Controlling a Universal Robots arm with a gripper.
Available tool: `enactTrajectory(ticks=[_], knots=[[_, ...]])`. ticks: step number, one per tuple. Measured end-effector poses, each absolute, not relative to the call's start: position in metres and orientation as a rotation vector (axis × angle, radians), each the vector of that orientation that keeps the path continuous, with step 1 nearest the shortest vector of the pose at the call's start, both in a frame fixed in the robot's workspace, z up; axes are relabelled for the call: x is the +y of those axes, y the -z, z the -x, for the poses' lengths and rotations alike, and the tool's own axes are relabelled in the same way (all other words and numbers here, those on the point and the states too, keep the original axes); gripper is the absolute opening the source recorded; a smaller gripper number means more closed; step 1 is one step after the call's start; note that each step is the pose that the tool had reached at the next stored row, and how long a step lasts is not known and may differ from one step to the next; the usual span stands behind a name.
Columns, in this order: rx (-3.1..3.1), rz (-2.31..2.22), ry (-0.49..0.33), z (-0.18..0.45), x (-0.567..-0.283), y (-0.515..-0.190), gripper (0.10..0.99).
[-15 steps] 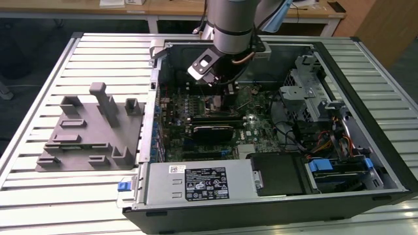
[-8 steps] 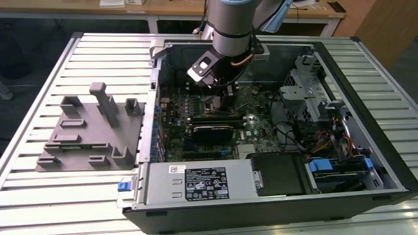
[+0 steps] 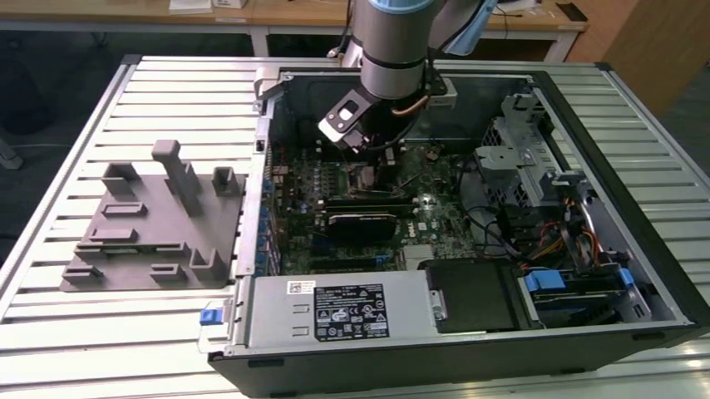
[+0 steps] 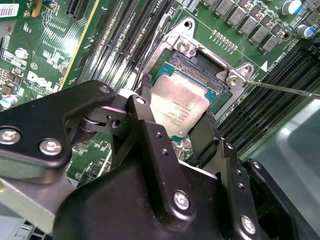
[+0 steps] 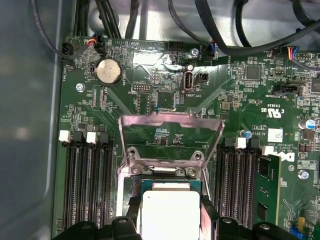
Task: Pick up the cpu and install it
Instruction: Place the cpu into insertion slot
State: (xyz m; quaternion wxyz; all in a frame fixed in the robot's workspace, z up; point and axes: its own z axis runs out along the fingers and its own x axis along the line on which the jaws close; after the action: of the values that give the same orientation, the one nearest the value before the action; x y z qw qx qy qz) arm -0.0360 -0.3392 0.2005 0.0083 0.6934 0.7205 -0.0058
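The cpu (image 4: 179,102) is at the open socket (image 4: 200,67), not yet locked in.
Exterior view: the arm (image 3: 394,58) reaches down into the open computer case (image 3: 261,166) on the bench (image 3: 166,91); a printed sticker (image 3: 349,312) lies at the case's near edge, its print too small to read. Second wrist view: the claw (image 4: 177,112) pinches the cpu by two opposite edges, right at the socket; seated or not, I can't tell. First wrist view: the load plate (image 5: 170,120) stands raised, so locking seems left to do; the board (image 5: 240,100) carries fine white lettering.
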Motion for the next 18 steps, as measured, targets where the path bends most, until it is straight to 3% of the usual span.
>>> enactTrajectory(ticks=[18], knots=[[2.252, -2.167, 0.019, 0.0391, -0.3349, -0.1922, 0.545]])
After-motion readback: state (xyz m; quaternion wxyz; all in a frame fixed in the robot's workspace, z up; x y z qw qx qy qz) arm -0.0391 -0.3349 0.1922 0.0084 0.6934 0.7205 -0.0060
